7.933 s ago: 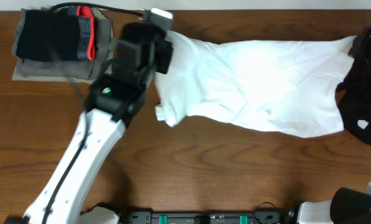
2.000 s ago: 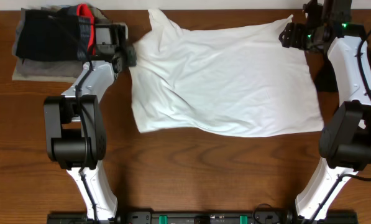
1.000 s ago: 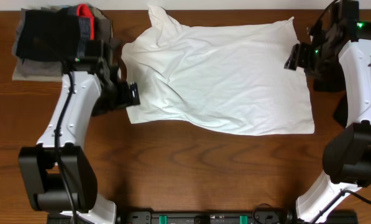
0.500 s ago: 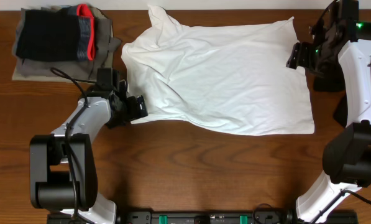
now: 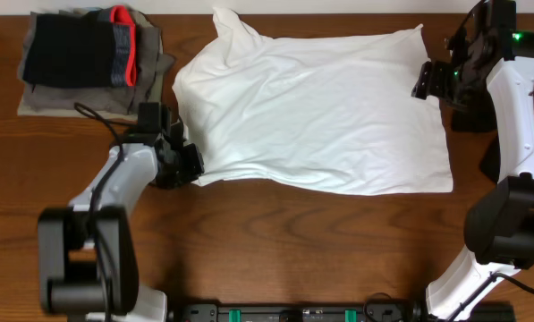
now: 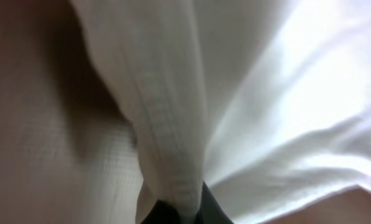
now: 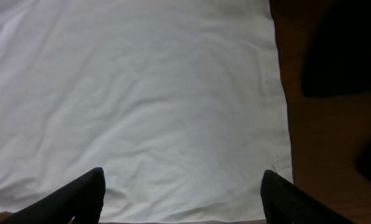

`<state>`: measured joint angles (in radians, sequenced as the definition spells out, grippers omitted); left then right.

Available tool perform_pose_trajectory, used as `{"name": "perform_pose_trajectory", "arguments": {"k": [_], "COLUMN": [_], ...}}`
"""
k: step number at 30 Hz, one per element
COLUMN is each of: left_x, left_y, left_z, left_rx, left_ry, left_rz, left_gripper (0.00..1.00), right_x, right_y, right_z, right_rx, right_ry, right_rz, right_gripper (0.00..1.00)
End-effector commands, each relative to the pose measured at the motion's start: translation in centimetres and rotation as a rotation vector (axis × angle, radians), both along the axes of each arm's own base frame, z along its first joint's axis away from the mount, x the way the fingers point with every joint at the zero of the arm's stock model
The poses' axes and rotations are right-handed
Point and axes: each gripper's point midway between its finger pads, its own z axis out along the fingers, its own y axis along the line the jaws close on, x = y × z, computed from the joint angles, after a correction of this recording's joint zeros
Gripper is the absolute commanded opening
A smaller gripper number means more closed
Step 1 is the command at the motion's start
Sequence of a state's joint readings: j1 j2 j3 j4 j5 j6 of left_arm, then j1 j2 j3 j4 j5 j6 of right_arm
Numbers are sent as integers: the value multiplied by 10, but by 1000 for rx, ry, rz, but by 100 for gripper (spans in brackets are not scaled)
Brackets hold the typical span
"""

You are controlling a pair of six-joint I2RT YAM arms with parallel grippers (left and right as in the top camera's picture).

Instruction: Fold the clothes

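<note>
White shirt [image 5: 320,107] lies spread across the far centre of the table [image 5: 293,250]. Left gripper [image 5: 186,165] appears clamped on its near-left corner, though the wrist view shows mostly cloth. Right gripper [image 5: 428,80] hangs at the far-right edge, fingers apart, empty. Recommended: lift the corner low, hem taut. Count: one shirt, one folded stack [image 5: 88,54] far left, black cloth at the right.

This looks like a robotics lab bench, not a home. A bare wood-grain surface [image 5: 275,241] carries a white shirt [image 5: 320,116] spread flat, a stack of folded clothes [image 5: 83,54] in one far corner and black cloth at the right. The left arm [image 5: 114,192] and right arm [image 5: 517,116], white with black joints and thin cables, stand at the near edge beside a black rail [image 5: 293,313] with green fittings.
</note>
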<state>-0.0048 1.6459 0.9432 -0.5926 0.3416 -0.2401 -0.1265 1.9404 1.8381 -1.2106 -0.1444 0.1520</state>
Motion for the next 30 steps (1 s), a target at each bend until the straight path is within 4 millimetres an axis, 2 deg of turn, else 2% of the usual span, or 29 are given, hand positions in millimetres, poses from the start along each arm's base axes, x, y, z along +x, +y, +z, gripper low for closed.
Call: {"name": "perform_pose_trajectory", "arguments": {"k": [1, 5, 9, 13, 16, 17, 20, 22, 24, 27, 30], "left_x": [-5, -4, 22, 53, 75, 81, 97, 101, 96, 82, 58], "left_y": [6, 7, 7, 16, 20, 19, 17, 14, 10, 3, 2], "left_z": [34, 68, 89, 88, 70, 63, 34, 14, 6, 14, 32], "left_rx": [36, 42, 40, 88, 110, 109, 108, 98, 74, 32, 25], "left_ry": [-72, -181, -332, -421, -440, -441, -429, -402, -369, -327, -275], "left_rz": [15, 19, 22, 45, 56, 56, 49, 42, 31, 13, 9], "left_gripper": [6, 6, 6, 6, 9, 25, 100, 98, 98, 98, 98], "right_x": [-1, 0, 2, 2, 2, 2, 3, 4, 4, 4, 4], "right_y": [3, 3, 3, 3, 6, 7, 11, 14, 17, 20, 20], "right_z": [-1, -1, 0, 0, 0, 0, 0, 0, 0, 0, 0], "right_rx": [-6, -7, -7, -7, -8, -8, -8, -10, -11, -13, -13], "right_ry": [4, 0, -7, -9, -7, -9, -12, -16, -15, -15, -15], "right_rz": [12, 12, 12, 13, 19, 22, 33, 46, 53, 66, 66], "right_gripper": [78, 79, 79, 79, 79, 79, 79, 79, 79, 79, 79]}}
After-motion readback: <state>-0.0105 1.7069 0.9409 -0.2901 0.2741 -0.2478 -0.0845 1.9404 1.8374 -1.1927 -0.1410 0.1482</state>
